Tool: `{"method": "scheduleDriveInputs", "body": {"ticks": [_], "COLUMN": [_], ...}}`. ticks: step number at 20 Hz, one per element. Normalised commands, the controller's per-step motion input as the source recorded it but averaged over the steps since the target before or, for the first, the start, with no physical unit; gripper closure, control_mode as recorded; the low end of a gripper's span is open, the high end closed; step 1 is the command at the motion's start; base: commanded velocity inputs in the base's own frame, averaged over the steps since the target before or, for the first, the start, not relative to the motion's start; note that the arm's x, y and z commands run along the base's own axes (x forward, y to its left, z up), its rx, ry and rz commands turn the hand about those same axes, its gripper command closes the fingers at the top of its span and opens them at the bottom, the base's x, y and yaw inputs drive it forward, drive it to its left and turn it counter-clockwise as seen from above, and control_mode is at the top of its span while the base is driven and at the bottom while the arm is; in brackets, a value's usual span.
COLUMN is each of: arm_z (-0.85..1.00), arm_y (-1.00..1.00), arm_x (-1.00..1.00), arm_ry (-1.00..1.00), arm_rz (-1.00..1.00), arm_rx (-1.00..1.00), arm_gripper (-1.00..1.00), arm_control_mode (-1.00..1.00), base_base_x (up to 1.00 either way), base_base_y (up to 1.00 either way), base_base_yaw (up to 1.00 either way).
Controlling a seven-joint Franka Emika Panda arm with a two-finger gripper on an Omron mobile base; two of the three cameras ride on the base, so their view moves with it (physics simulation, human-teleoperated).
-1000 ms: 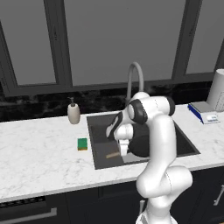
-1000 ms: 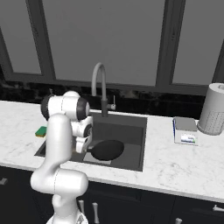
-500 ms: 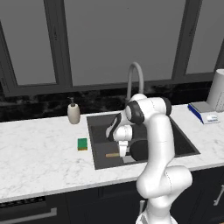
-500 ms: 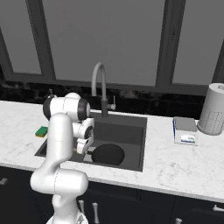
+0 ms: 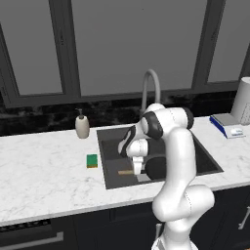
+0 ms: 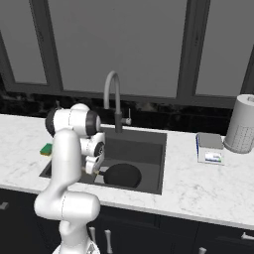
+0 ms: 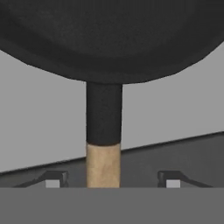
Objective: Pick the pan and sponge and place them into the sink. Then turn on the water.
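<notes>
Green and yellow, the sponge (image 5: 92, 160) sat on the marble counter (image 5: 44, 171), well off to the side of the fingers and outside the sink (image 5: 110, 161), just past its rim, untouched. Across to the basin now: the gripper (image 5: 137, 168) hung low inside it, and the pan (image 6: 121, 175) lay flat on the sink floor right beneath. From the hand camera the wooden handle (image 7: 103, 165) ran straight up between the two fingertips (image 7: 52, 179), with clear gaps on either side, the black bowl beyond them. So the fingers stood spread apart and held nothing; the pan looked to be set down already, resting on its own. Its long axis, handle to bowl, pointed directly away from the fingers.

That made the sponge the piece to fetch, by my reading. It lay away from the pan's bowl, out on the handle side and over the sink wall, so the hand would need to rise clear of the rim first. The faucet (image 6: 112, 94) arched behind the basin, no stream showing.
</notes>
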Motion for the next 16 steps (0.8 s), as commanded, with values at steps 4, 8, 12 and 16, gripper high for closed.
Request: {"method": "scheduleDriveInputs", "body": {"ticks": [4, 8, 12, 16], "arm_z": [0.77, 0.98, 0.98, 0.84], "arm_y": [0.01, 0.00, 0.24, 0.33], "arm_x": [-0.15, -0.13, -0.28, -0.10], "arm_ry": [-0.07, -0.04, -0.07, -0.09], "arm_rz": [0.07, 0.07, 0.29, 0.65], "arm_rx": [0.00, 0.00, 0.00, -0.01], "arm_gripper": [-1.00, -1.00, -1.00, -1.00], "arm_control_mode": [-1.00, -1.00, -1.00, -1.00], "base_base_x": [0.00, 0.00, 0.00, 0.00], "base_base_y": [0.00, 0.00, 0.00, 0.00], "base_base_yaw": [0.00, 0.00, 0.00, 0.00]}}
